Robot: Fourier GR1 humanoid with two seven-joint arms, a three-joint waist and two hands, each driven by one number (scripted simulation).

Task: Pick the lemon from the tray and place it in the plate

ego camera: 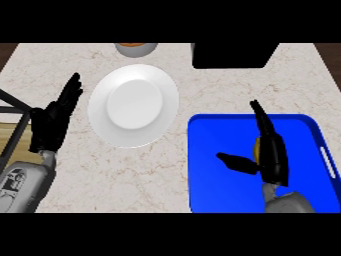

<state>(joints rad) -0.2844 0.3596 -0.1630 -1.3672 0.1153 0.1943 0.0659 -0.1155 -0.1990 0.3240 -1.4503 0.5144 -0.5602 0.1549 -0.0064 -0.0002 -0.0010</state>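
Over the blue tray (pixel 202 165), your released right hand (pixel 270 150) straddles the lemon (pixel 256 149); curl fingers underneath before lifting toward the plate (pixel 133 105).

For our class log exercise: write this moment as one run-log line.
right robot hand: open, over tray, beside lemon | left robot hand: open, resting left of plate | plate: bare

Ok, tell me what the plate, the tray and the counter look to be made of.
Plate: likely glazed ceramic, plain white with a smooth soft sheen.
Tray: probably plastic, uniform saturated blue with a raised rim and a cut handle slot.
Counter: looks like marble or similar stone, pale with thin brownish veins.
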